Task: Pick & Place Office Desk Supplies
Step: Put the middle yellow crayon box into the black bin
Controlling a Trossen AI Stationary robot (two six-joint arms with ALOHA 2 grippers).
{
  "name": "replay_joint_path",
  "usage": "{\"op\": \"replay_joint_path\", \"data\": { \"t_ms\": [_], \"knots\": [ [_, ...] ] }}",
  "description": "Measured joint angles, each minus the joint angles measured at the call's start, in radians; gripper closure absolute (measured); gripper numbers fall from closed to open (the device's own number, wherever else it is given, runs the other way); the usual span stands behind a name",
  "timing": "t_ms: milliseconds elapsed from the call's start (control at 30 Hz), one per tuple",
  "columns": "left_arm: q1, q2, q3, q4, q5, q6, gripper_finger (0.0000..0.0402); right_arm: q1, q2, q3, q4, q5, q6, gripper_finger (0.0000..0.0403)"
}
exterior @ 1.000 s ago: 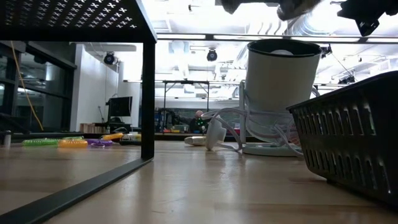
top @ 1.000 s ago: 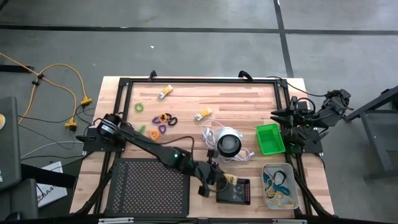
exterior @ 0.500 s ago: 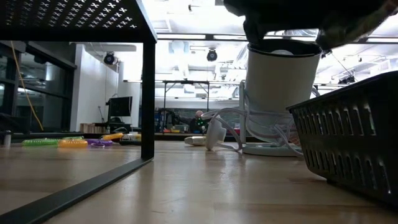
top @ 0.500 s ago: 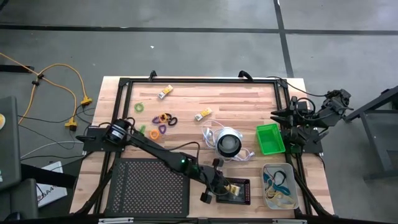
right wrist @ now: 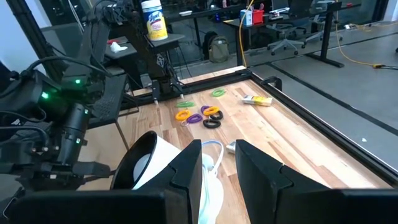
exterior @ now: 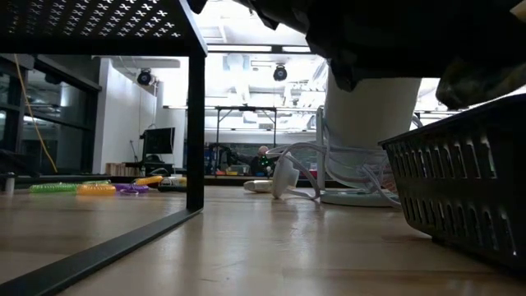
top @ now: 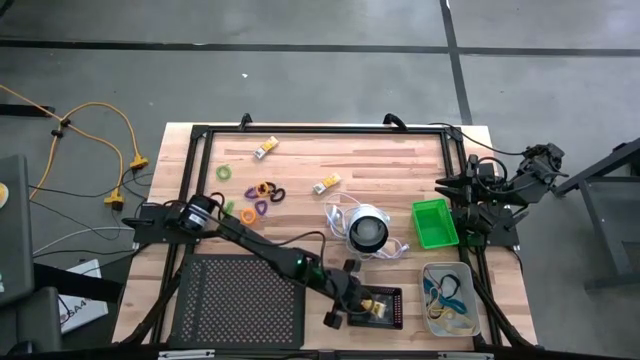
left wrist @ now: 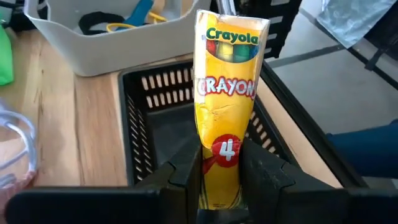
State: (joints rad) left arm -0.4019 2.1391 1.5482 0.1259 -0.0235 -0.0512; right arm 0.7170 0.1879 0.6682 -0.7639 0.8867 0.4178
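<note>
A yellow Crayola crayon pack [left wrist: 225,81] is held by my left gripper [left wrist: 221,167], which is shut on it over the small black basket [left wrist: 158,134] near the table's front edge. In the high view this gripper [top: 360,303] hovers at the basket [top: 392,318]. Two more yellow-and-white packs [top: 265,149] [top: 326,184] and coloured loops [top: 262,190] lie flat on the wood at the far left. My right gripper [right wrist: 214,165] waits at the table's right edge [top: 447,186], open with nothing between its fingers. My left gripper pinches the crayon pack's rear end [left wrist: 219,163] between its two fingers. The fingers slant down from the table's left, and the pack sticks out forward along them. The pack is lifted, with its printed face up and its free end [left wrist: 231,28] above the basket's far wall.
A round white-and-black object [top: 368,230] with a white cord stands mid-table. A green tray [top: 434,222] sits to its right. A clear tray [top: 450,300] holding cords is beside the basket. A large black perforated platform [top: 240,300] fills the near left.
My left gripper has come down toward the black basket and a little toward the table's near edge, tipping further downward. The crayon pack has stayed pinched and has gone down with it. The right arm has kept still.
</note>
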Motion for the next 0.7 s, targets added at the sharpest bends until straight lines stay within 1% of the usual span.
{"op": "replay_joint_path", "data": {
  "t_ms": [333, 467, 600, 700],
  "knots": [
    [0.007, 0.000, 0.004, -0.016, 0.003, -0.002, 0.0314, 0.000, 0.000, 0.000, 0.000, 0.000, 0.000, 0.0317],
    [0.015, 0.000, 0.065, -0.140, 0.014, -0.024, 0.0314, 0.000, 0.000, 0.000, 0.000, 0.000, 0.000, 0.0317],
    [0.016, 0.000, 0.143, -0.266, 0.006, 0.003, 0.0314, 0.000, 0.000, 0.000, 0.000, 0.000, 0.000, 0.0317],
    [0.016, 0.000, 0.168, -0.306, -0.009, 0.021, 0.0314, 0.000, 0.000, 0.000, 0.000, 0.000, 0.000, 0.0317]
  ]
}}
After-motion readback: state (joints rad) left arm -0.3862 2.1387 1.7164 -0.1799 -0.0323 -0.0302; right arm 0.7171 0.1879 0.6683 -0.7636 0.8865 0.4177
